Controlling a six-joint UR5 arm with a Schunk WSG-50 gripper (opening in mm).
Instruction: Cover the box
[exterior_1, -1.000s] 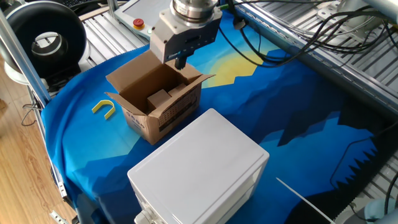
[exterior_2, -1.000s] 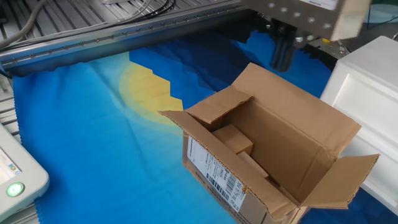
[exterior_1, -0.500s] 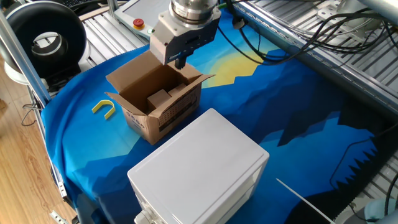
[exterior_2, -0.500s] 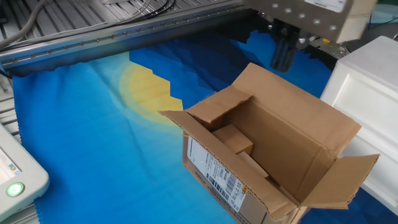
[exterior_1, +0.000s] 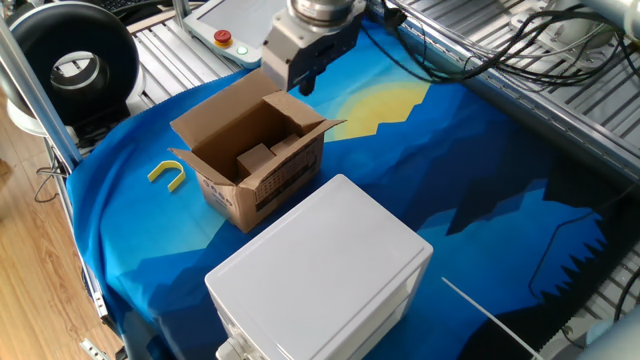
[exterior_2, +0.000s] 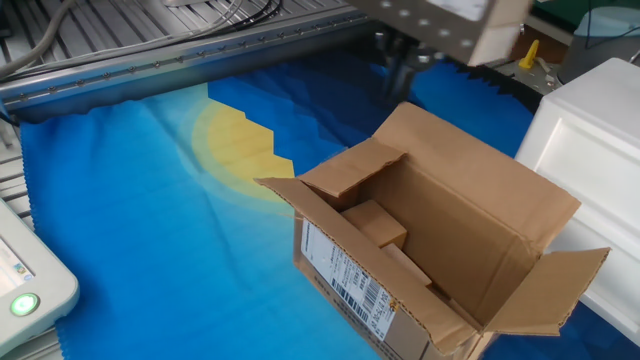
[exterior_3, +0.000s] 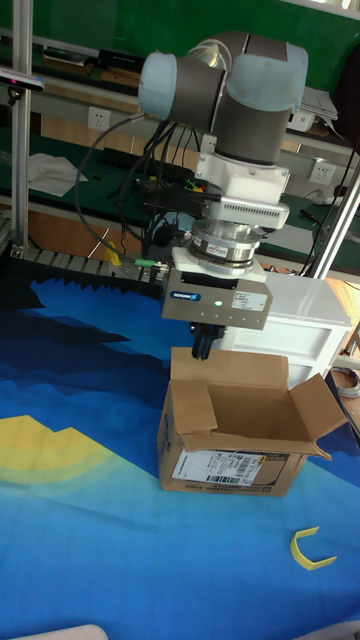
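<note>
The box (exterior_2: 400, 300) carries a white label with a barcode and small print, too fine to read. Black print on its side (exterior_1: 270, 185) is likewise illegible.

White plastic box (exterior_1: 325, 262) on blue cloth (exterior_1: 480, 190); yellow U-shaped piece (exterior_1: 168, 174) (lying flat) nearby.

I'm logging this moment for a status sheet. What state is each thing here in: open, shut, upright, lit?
box: upright, all four flaps open, smaller cardboard piece inside.
pincer: behind the box's rear flap, touching nothing; nearly shut.
white plastic box: lid shut.
yellow U-shaped piece: lying flat on the cloth.
green button: lit.
</note>
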